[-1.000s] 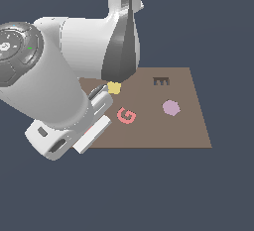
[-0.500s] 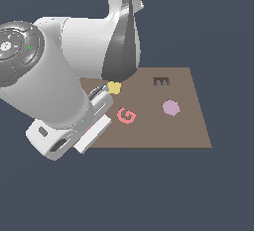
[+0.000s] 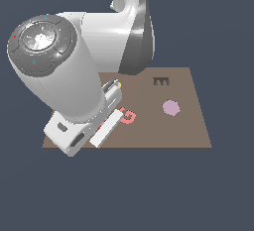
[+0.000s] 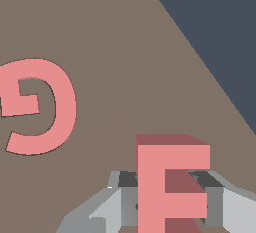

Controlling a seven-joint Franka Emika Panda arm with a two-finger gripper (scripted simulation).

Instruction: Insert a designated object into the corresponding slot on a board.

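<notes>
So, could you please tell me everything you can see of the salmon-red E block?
The E block is a flat, matte salmon-red piece with a vertical spine and prongs; its lower part is cut off by the wrist view's edge. It sits between the grey fingers of the gripper, which close on its sides. The brown board lies behind it, the G apart. In the exterior view the arm hides most of it.

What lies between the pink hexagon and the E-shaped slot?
Only bare board; the exterior view shows nothing between the pink hexagon and the slot.
</notes>
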